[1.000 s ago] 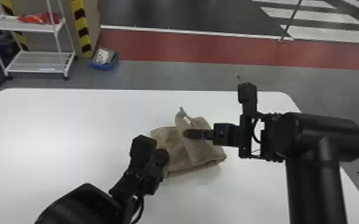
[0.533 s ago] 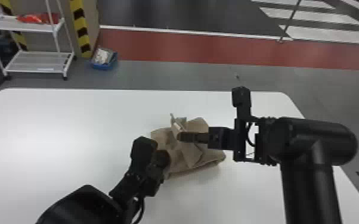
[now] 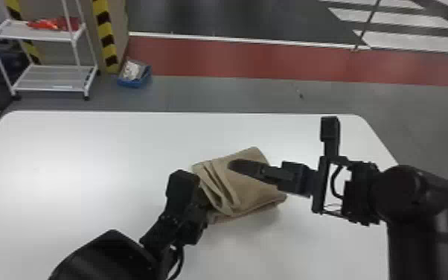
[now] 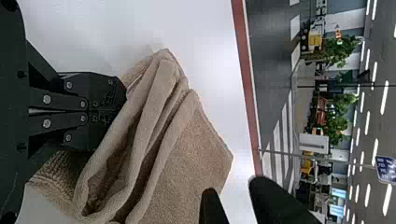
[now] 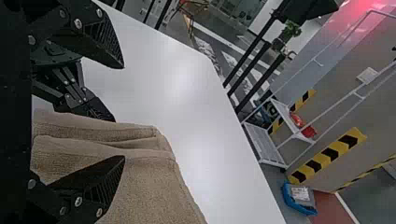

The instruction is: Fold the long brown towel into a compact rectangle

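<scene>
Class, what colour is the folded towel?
Brown, a light tan; the towel shows best in the left wrist view.

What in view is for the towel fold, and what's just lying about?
Job:
brown towel
white table under it
left gripper
right gripper

Just lying about:
white rack
red item on its upper shelf
blue bin on the floor

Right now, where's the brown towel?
Head view: the brown towel is on the white table, slightly right of the view's centre, left pincer at its left edge, right pincer over it.
</scene>
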You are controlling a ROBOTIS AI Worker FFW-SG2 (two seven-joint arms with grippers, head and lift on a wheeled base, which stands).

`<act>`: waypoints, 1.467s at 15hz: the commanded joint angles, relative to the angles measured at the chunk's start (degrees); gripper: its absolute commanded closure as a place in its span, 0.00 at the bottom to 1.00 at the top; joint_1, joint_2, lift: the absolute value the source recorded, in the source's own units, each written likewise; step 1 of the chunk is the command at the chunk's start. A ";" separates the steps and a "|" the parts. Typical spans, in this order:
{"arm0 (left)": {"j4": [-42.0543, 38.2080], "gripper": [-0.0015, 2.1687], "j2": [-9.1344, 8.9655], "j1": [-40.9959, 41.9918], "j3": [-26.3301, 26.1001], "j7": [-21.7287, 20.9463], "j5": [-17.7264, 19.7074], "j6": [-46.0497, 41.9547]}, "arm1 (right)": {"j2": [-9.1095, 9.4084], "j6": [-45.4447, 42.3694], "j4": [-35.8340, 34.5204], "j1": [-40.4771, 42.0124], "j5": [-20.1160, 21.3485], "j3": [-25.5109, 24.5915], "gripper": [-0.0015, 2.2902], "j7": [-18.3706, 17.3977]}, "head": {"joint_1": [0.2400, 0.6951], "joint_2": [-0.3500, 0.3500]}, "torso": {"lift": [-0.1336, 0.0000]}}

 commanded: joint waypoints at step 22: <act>-10.80 0.87 4.79 5.13 7.05 -0.95 1.22 1.41 | -1.93 -23.61 10.54 6.58 17.53 -7.36 0.93 16.02 | 1.00 0.18 | 0.07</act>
